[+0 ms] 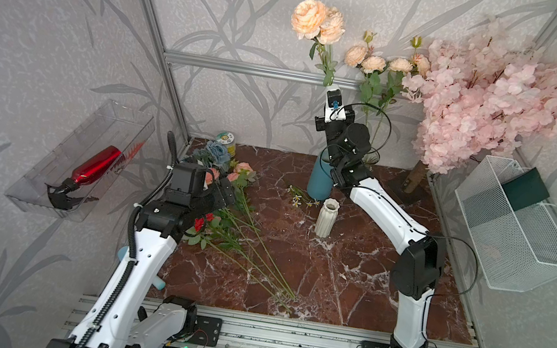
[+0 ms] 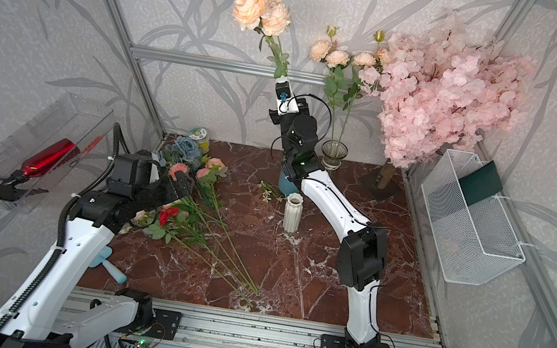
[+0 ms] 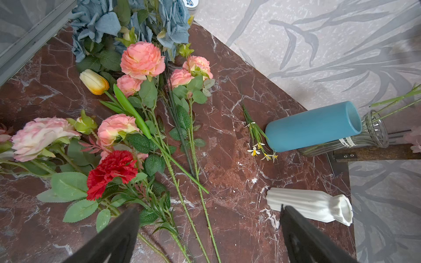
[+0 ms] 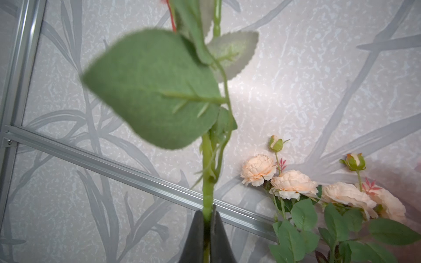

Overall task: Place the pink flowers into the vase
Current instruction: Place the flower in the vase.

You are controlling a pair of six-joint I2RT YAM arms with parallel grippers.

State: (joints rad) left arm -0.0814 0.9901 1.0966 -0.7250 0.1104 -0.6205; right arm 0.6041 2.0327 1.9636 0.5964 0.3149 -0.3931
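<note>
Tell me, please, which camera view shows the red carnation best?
The left wrist view: the red carnation is close and sharp among the stems. In both top views it is small beside the left arm. The right wrist view misses it.

There are three vases on the desk: one blue vase (image 1: 320,185), one white ribbed vase (image 1: 326,217) and one glass vase (image 2: 334,153). Three sprays stand upright: a raised pink spray (image 1: 318,20) and two pink sprays in the glass vase. There is one red carnation (image 3: 111,170), one yellow tulip (image 3: 94,82) and one blossom tree (image 1: 486,94).
</note>
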